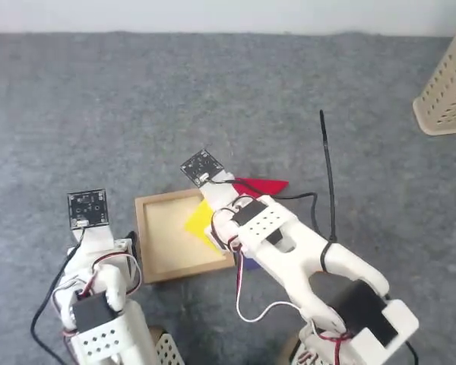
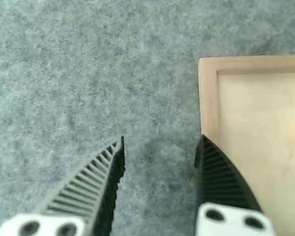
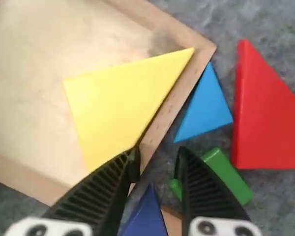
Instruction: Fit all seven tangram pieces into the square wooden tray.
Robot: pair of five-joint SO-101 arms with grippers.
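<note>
The square wooden tray (image 1: 167,200) lies on grey carpet between the two arms. A yellow triangle (image 3: 123,103) rests inside it, one edge along the tray rim (image 3: 187,81). Outside that rim lie a light blue triangle (image 3: 205,105), a large red triangle (image 3: 265,123), a green piece (image 3: 226,174) and a dark blue piece (image 3: 147,216). My right gripper (image 3: 157,164) is open above the rim, by the yellow triangle's edge, with the dark blue piece below the gap. My left gripper (image 2: 161,145) is open at the opposite tray corner (image 2: 206,88), holding nothing.
A beige perforated basket (image 1: 448,84) stands at the far right. A thin black cable (image 1: 328,175) runs across the carpet beside the right arm (image 1: 304,251). The left arm (image 1: 99,296) sits at the near left. Open carpet stretches beyond the tray.
</note>
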